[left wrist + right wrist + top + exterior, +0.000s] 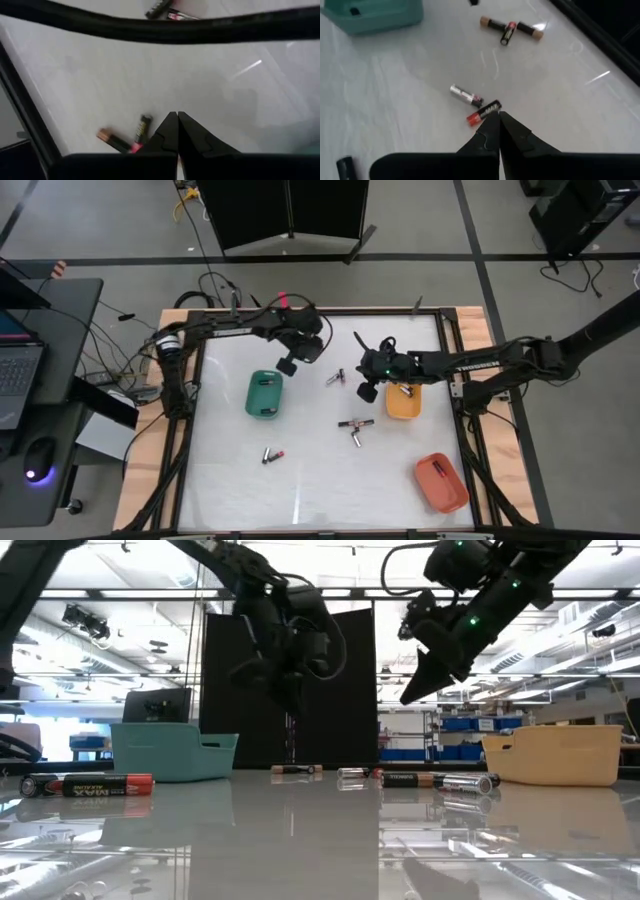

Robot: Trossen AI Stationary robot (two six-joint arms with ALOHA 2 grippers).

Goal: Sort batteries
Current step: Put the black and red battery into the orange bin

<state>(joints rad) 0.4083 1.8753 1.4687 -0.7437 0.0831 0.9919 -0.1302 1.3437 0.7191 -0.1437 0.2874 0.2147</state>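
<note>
On the white surface (320,480), seen whole only in the high view, three oval trays are laid out: a green tray (264,394) at the left, an orange-yellow tray (403,401) at the right and a red tray (441,482) toward the near right corner. Loose batteries are scattered between them: a pair (335,379) near the middle, a crossed group (355,426) closer to the front, and two (272,455) at the front left. A dark cell is seen inside the green tray, and cells also lie in the orange-yellow and red trays.

The left gripper (287,366) is held above the surface just beside the green tray, its jaws closed together on nothing, as the left wrist view (177,116) makes plain. The right gripper (366,392) is poised between the middle pair and the orange-yellow tray, its jaws likewise pressed together and empty in the right wrist view (498,116), directly above a silver cell and a red-ended cell.

Only the low view shows both grippers raised clear of the surface, and lettering can be made out there: "MAX" is read on the black-and-red battery (88,784) at the left. Other labels cannot be read.
</note>
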